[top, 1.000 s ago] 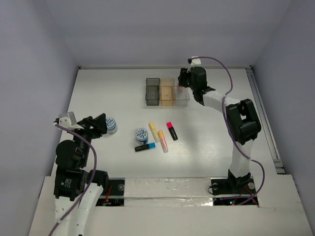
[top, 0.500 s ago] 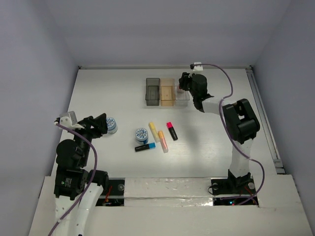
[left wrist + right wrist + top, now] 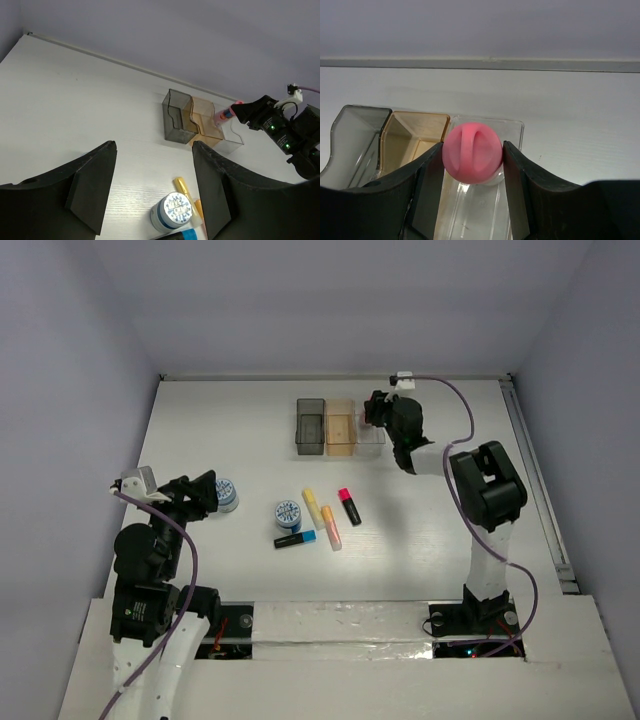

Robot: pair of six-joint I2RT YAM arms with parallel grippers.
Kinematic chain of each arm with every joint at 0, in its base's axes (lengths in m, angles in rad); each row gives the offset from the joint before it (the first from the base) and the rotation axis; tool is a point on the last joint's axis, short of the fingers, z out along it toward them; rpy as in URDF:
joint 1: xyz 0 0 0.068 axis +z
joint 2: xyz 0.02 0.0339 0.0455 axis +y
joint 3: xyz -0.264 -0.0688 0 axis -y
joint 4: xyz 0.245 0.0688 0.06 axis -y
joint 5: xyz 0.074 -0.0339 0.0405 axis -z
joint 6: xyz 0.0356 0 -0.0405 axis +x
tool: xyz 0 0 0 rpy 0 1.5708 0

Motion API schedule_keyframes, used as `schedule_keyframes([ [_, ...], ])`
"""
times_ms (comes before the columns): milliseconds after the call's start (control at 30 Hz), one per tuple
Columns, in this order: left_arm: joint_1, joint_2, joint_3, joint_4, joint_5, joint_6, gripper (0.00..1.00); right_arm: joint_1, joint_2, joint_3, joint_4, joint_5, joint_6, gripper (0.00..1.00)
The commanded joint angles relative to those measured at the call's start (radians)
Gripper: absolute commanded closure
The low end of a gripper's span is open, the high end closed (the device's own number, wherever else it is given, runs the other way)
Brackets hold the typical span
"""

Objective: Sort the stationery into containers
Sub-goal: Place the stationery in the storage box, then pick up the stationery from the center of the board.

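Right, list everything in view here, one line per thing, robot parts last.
bins: three joined in a row, dark grey, amber and clear; far middle of the table.
tape rolls: two, blue-and-white; one beside the left gripper, one mid-table.
highlighters: four, yellow, orange, blue-black, pink-black; clustered mid-table, right of the second roll.
pink bottle: one, pink; held above the clear bin.
table: one, white.
cables: two, purple; one along each arm.
left gripper: black, open, empty, at the left side.
right gripper: black, shut on the pink bottle.
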Motion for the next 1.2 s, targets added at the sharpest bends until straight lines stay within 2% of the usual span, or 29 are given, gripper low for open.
schedule_keyframes([
  [0,0.009,0.009,-0.005,0.049,0.015,0.015,0.42,0.01,-0.052,-0.055,0.059,-0.002,0.031,0.54],
  [33,0.009,0.009,-0.005,0.049,0.016,0.013,0.41,0.01,-0.074,-0.068,0.065,0.001,0.031,0.47],
  [67,0.009,0.009,-0.004,0.049,0.016,0.013,0.42,0.01,-0.087,-0.081,0.065,0.005,0.031,0.34],
  [100,0.009,0.012,-0.005,0.049,0.016,0.015,0.42,0.01,-0.1,-0.102,0.064,0.004,0.033,0.3],
  [300,0.009,0.005,-0.008,0.052,0.018,0.013,0.41,0.01,-0.224,-0.15,0.022,-0.002,0.034,0.27],
  [467,0.009,-0.001,-0.011,0.054,0.02,0.009,0.41,0.019,-0.304,-0.148,-0.105,-0.044,0.057,0.23],
  [500,0.009,0.005,-0.01,0.054,0.021,0.01,0.41,0.03,-0.327,-0.148,-0.126,-0.047,0.064,0.26],
  [533,0.009,0.008,-0.011,0.054,0.02,0.009,0.41,0.03,-0.337,-0.145,-0.178,-0.058,0.071,0.36],
  [567,0.009,0.008,-0.011,0.054,0.021,0.009,0.41,0.053,-0.348,-0.144,-0.208,-0.114,0.091,0.77],
  [600,0.009,0.005,-0.011,0.054,0.021,0.007,0.41,0.068,-0.364,-0.142,-0.232,-0.145,0.099,0.96],
  [633,0.009,0.003,-0.013,0.055,0.021,0.004,0.41,0.089,-0.373,-0.142,-0.283,-0.18,0.1,1.0],
  [800,0.009,0.028,-0.011,0.051,0.013,0.001,0.44,0.267,-0.384,-0.142,-0.429,-0.367,0.076,0.99],
  [833,0.009,0.029,-0.011,0.051,0.013,-0.004,0.45,0.33,-0.382,-0.151,-0.438,-0.39,0.073,0.92],
  [867,0.009,0.031,-0.014,0.054,0.012,-0.005,0.46,0.358,-0.373,-0.153,-0.44,-0.422,0.071,0.56],
  [900,0.009,0.038,-0.014,0.054,0.01,-0.007,0.47,0.385,-0.364,-0.153,-0.444,-0.426,0.073,0.34],
  [967,0.009,0.052,-0.013,0.046,0.003,-0.011,0.52,0.461,-0.336,-0.138,-0.475,-0.427,0.056,0.09],
  [1167,0.029,0.113,-0.007,0.036,-0.002,-0.016,0.55,0.615,-0.256,-0.05,-0.593,-0.342,-0.03,0.07],
])
